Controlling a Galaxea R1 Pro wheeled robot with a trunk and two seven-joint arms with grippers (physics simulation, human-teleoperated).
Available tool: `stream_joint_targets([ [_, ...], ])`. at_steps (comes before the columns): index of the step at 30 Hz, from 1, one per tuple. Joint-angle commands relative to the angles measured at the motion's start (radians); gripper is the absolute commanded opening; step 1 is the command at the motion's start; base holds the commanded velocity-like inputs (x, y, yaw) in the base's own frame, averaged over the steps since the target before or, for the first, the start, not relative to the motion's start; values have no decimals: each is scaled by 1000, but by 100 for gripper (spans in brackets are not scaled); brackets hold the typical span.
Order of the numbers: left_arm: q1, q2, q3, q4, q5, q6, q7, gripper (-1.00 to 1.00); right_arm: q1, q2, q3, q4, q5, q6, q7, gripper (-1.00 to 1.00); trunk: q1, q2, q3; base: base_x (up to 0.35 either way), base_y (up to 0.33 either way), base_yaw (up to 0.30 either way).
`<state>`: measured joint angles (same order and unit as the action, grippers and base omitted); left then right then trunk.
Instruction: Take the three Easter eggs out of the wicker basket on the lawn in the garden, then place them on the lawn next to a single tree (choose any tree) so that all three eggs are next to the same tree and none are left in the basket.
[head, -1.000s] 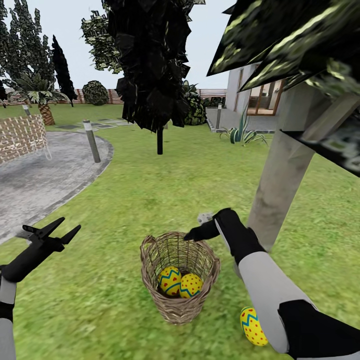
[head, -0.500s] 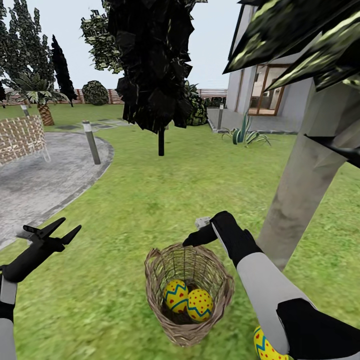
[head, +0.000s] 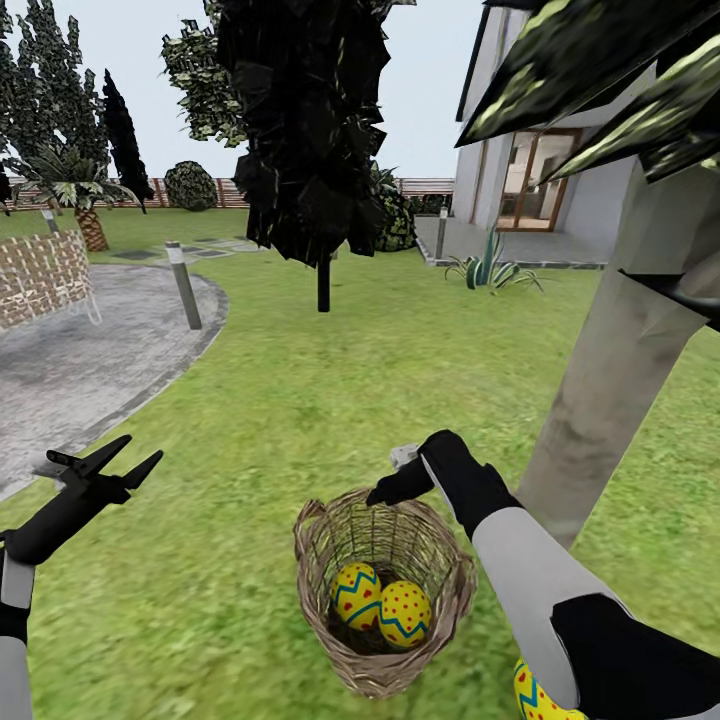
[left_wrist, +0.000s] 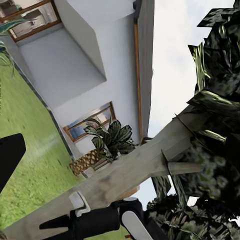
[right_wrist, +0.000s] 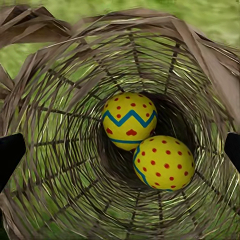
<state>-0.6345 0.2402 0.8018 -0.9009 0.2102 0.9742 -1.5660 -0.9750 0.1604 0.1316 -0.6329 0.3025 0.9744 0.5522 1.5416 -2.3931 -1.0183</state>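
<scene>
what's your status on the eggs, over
Left gripper open, idle over lawn. Right gripper open at wicker basket rim, looking in. Two eggs in basket, third egg on grass by tree. Nothing blocking.

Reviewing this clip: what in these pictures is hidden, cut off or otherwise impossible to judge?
- Third egg on the lawn: head view, mostly hidden by the right forearm and cut by the bottom edge.
- Right gripper: head view shows it from behind over the basket rim, fingertips merged; right wrist view shows dark tips at both edges, apart.
- Undersides of the two eggs in the basket: right wrist view, hidden in the dark base.
- Tree foot: head view, behind the right arm.
</scene>
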Motion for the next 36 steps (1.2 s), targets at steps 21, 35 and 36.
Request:
stream_joint_targets([
  [21,-1,1,1,0,-3,11,-5,100,-2,14,3,48,15,25,-219,100,0,0,-1,37,57,0],
  [35,-1,1,1,0,-3,11,-5,100,-3,14,9,103,11,35,-221,100,0,0,-1,0,0,0],
  [36,-1,1,1,0,-3,11,-5,100,-4,14,10,114,11,34,-219,100,0,0,-1,0,0,0],
])
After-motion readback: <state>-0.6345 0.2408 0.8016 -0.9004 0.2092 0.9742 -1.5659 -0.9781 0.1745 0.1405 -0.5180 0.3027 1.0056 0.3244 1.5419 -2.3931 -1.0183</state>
